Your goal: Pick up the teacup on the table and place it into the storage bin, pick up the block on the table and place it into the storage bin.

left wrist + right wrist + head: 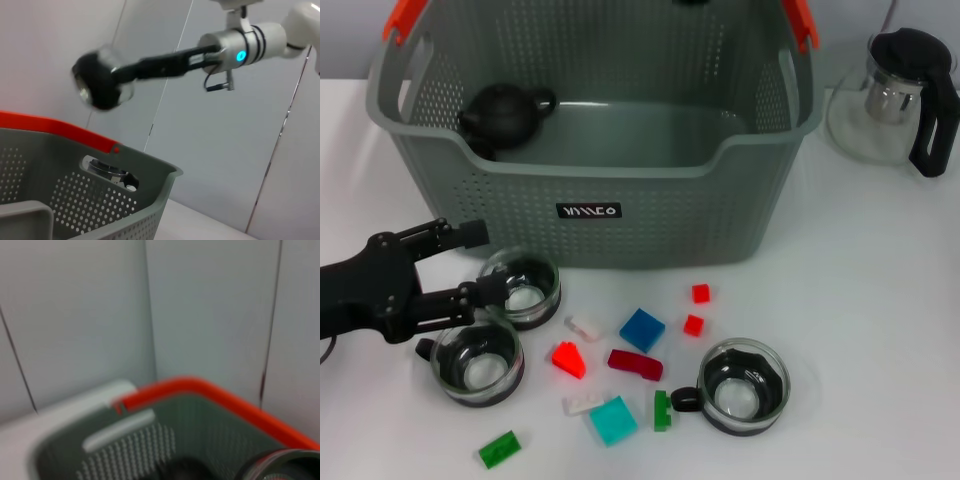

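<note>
Three glass teacups with dark bases stand on the white table: one (520,288) near the bin, one (478,360) in front of it, one (744,385) at the right. My left gripper (485,265) is open, well above the table, its fingertips higher than the rims of the teacups there. Several small blocks lie between the cups, among them blue (642,329), red (567,358) and cyan (613,420). The grey-green storage bin (650,215) stands behind them. In the left wrist view my right gripper (117,75) is shut on a teacup (97,85), high above the bin's rim (75,132).
A black teapot (505,112) lies inside the bin at its left. A glass pot with a black lid and handle (900,95) stands on the table to the right of the bin. More blocks, green (499,449), dark red (635,364) and white (585,327), dot the table's front.
</note>
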Tool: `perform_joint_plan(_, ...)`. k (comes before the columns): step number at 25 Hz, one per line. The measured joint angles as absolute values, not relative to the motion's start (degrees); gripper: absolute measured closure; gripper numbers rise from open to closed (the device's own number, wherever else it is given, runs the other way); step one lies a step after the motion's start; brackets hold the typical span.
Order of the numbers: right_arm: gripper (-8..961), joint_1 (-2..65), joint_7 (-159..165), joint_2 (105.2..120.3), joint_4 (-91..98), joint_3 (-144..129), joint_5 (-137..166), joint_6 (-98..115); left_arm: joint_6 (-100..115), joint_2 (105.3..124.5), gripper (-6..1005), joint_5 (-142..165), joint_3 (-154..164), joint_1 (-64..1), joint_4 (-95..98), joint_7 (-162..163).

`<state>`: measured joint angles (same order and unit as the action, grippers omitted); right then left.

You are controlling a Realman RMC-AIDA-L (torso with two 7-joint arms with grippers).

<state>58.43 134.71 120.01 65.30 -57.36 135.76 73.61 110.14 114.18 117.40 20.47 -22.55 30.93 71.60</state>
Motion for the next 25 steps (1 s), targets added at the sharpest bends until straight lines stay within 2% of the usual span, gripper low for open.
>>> perform_joint_plan(11, 890, 72.4, 144.2, 120.4, 33.2, -67.8, 148.6, 49.2, 110.0, 114.83, 157, 117.4, 20.5, -22.6, 30.9, 71.7)
perform_joint_plan(16, 887, 73.6, 144.0, 120.88, 26.1, -70.8, 146.9, 41.7, 110.0, 114.95, 156, 117.8, 20.5, -22.8, 30.9, 71.8)
perform_joint_plan(25, 880, 72.8, 142.1, 120.84, 22.3, -75.0, 142.4, 39.3, 110.1, 115.05, 156, 117.8, 20.6, -22.6, 30.7, 71.8)
